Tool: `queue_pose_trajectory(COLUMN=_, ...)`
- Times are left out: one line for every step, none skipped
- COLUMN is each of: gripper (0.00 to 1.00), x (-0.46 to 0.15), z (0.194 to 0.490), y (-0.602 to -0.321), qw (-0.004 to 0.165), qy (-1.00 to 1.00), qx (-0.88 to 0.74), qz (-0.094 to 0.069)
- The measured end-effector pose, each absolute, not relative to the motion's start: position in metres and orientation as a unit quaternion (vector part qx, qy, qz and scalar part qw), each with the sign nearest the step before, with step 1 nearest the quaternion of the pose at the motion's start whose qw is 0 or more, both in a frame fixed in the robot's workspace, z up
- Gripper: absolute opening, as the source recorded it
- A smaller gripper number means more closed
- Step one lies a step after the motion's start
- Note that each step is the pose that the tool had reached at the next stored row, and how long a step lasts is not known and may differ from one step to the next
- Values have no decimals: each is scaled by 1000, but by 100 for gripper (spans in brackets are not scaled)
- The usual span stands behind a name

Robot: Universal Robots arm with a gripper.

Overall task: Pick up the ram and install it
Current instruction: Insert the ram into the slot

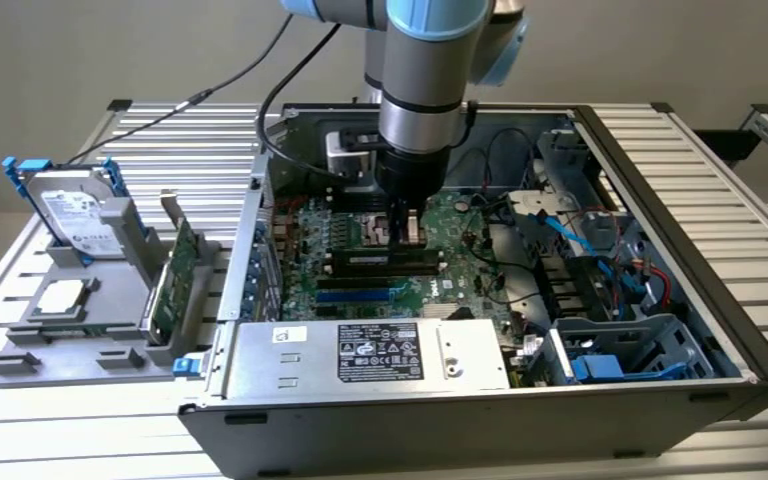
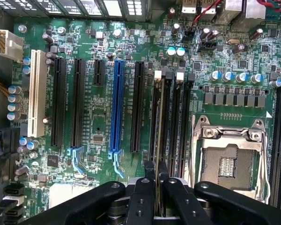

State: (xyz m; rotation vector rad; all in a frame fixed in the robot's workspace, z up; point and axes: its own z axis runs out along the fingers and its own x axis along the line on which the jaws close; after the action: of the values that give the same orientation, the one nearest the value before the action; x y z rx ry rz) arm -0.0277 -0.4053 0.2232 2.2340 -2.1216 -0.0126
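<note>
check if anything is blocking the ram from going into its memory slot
Nothing visible does. The hand is shut on the ram, which stands edge-on directly in line with a black memory slot on the motherboard; no cable or component lies between them.

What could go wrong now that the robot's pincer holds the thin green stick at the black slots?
1. The pincer is shut on the long thin green memory stick. If the stick tilts, it might jam in the narrow black slot instead of seating.
2. Another black slot lies right beside it, so the stick might slide into the wrong one.
3. The open silver processor socket is nearby, and a slip might hit it.
</note>
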Motion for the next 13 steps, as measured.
queue_pose_trajectory(gripper=14, x=-28, z=223, y=-405, qw=31, qy=-688, qx=725, qz=-4)
queue_pose_trajectory(gripper=14, x=-28, z=223, y=-405, qw=31, qy=-688, qx=725, qz=-4)
queue_pose_trajectory(gripper=14, x=-28, z=223, y=-405, qw=31, qy=-688, qx=725, qz=-4)
queue_pose_trajectory(gripper=14, x=-28, z=223, y=-405, qw=31, qy=-688, qx=725, qz=-4)
queue_pose_trajectory(gripper=14, x=-28, z=223, y=-405, qw=31, qy=-688, qx=725, qz=-3)
queue_pose_trajectory(gripper=14, x=-28, z=223, y=-405, qw=32, qy=-688, qx=725, qz=-3)
queue_pose_trajectory(gripper=14, x=-28, z=223, y=-405, qw=32, qy=-688, qx=725, qz=-3)
queue_pose_trajectory(gripper=14, x=-28, z=223, y=-405, qw=32, qy=-688, qx=725, qz=-3)
queue_pose_trajectory(gripper=14, x=-28, z=223, y=-405, qw=32, qy=-688, qx=725, qz=-3)
queue_pose_trajectory(gripper=14, x=-28, z=223, y=-405, qw=32, qy=-688, qx=725, qz=-3)
queue_pose_trajectory(gripper=14, x=-28, z=223, y=-405, qw=32, qy=-688, qx=725, qz=-2)
queue_pose_trajectory(gripper=14, x=-28, z=223, y=-405, qw=32, qy=-688, qx=725, qz=-2)
queue_pose_trajectory(gripper=14, x=-28, z=223, y=-405, qw=32, qy=-688, qx=725, qz=-2)
